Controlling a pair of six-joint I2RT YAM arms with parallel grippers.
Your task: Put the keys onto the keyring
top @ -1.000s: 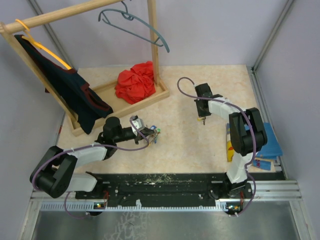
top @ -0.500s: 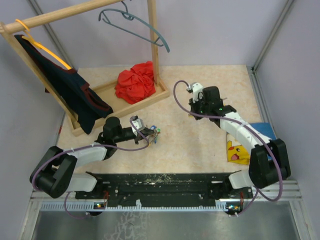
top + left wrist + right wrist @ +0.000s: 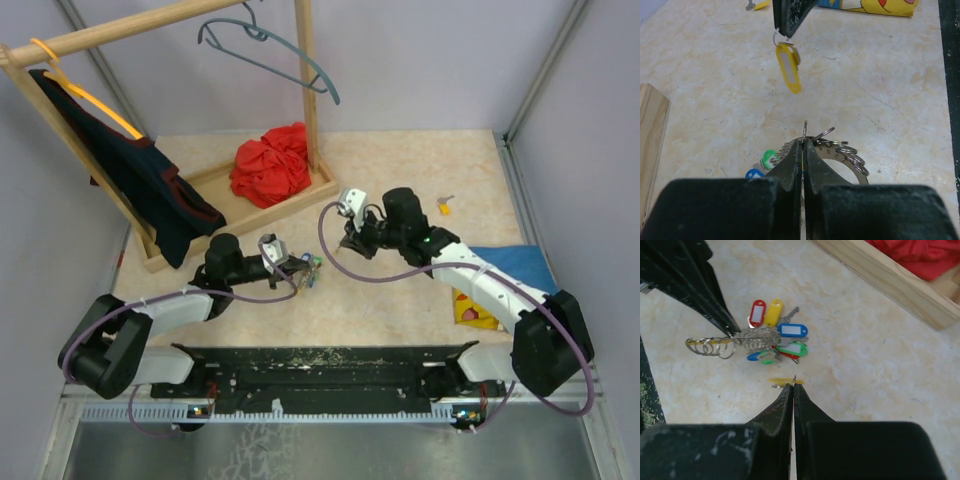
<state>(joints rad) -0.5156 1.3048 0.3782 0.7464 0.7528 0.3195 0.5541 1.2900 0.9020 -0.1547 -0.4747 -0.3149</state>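
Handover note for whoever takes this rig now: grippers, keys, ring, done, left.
Left gripper: shut on the thin grey metal keyring.
Right gripper: shut on a small yellow-tagged metal key, hanging near the ring, not touching.
Done: red, yellow, blue and green tagged keys look bunched on the ring.
To do: thread the held key; a second yellow-tagged key lies on the table, far right.

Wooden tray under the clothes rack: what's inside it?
A crumpled red cloth fills the right end of the tray. The hanging dark garment covers its left end, so anything there or under the cloth is hidden.
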